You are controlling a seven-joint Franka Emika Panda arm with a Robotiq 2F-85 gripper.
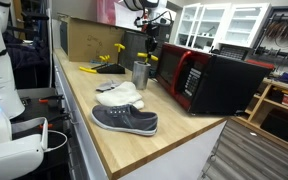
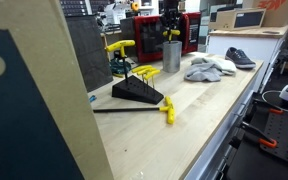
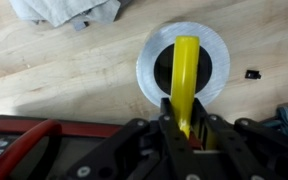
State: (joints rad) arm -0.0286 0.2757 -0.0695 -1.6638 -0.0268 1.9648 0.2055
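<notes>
My jaws are clamped on the yellow tool [image 3: 186,85], and its near end is hidden between them. The rest of it lies across the dark mouth of the metal cup [image 3: 222,55]; the tip is inside. The cup stands upright on the tabletop [image 3: 74,70], near the red-and-black microwave [image 1: 214,80]. A grey cloth [image 3: 64,10] is cut off at the top edge of the wrist view. A small black bit [image 3: 252,73] is too blurred to name.
</notes>
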